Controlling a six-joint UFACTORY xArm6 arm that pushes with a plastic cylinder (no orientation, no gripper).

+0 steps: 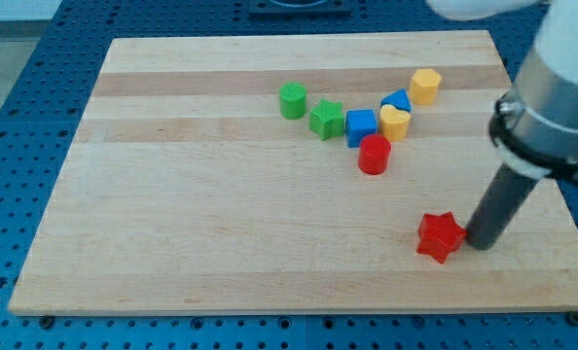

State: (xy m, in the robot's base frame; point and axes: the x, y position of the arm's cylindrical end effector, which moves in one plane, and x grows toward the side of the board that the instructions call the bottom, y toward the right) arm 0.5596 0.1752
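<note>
The wooden worktop (221, 194) carries eight blocks and no container of any kind. My tip (480, 243) stands at the lower right of the frame, just beside the red star block (439, 236), on its right side; whether they touch is hard to tell. The rod has no jaws. In the upper middle sits a cluster: green cylinder (292, 100), green star (327, 120), blue cube (361, 127), yellow heart (394, 122), a blue block (398, 99) (shape partly hidden behind the heart), yellow hexagon (424, 86), and red cylinder (374, 155) below. The arm's upper body is cut off at the frame's right edge.
</note>
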